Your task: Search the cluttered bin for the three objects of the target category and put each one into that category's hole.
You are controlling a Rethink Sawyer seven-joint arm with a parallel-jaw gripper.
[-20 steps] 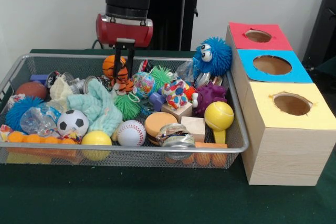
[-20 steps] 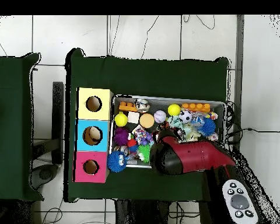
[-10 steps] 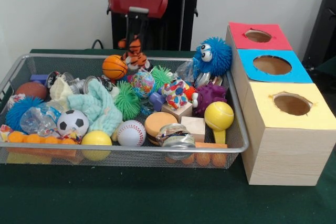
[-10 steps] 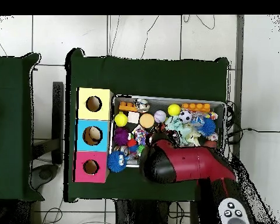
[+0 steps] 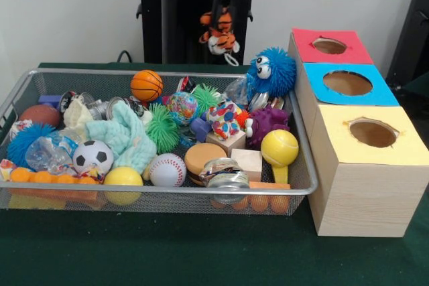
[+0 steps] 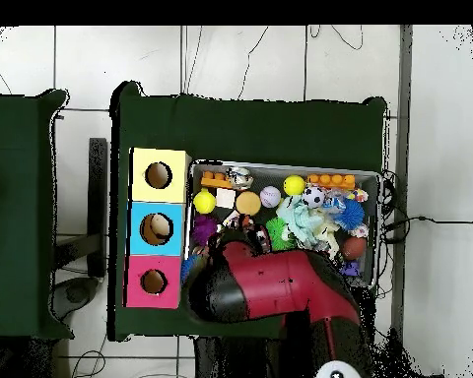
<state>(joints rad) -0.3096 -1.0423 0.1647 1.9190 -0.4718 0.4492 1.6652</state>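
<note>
Bin: a wire-mesh basket is seen on the green table, filled with mixed toys.
Left side of bin: a soccer ball, a yellow ball and a mint plush are found near the front rim.
Basketball: placed at the back of the bin.
Gripper: held high above the bin's back rim, clamped on the tiger.
Tiger: an orange striped plush is hung in the air from the gripper, clear of the bin and left of the boxes.
Blue spiky ball: perched at the bin's right back corner, beside the red-topped box.
Hole: the round cut-out in the red top is on the farthest box.
Arm: in the overhead view the bin's near-left part is covered by it.
</note>
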